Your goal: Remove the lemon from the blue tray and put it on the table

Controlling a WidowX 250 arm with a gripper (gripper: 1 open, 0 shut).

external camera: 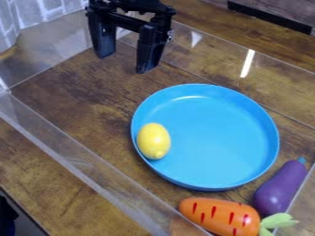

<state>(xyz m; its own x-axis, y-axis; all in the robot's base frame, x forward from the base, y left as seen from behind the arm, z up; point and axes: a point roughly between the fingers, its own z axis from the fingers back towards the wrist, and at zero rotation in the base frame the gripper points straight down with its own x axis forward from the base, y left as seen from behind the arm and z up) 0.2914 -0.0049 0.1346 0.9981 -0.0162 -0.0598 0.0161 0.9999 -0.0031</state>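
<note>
The yellow lemon (pixel 153 140) lies inside the blue tray (pixel 234 129), close to its left rim. The tray rests on the dark wood-grain table (pixel 74 106). My black gripper (pixel 127 53) hangs over the table at the upper left, well apart from the tray and the lemon. Its two fingers point down and stand wide apart, with nothing between them.
An orange toy carrot (pixel 222 217) lies just below the tray at the front. A purple eggplant (pixel 283 187) sits to the tray's lower right. Clear plastic walls (pixel 55 152) border the table on the left and front.
</note>
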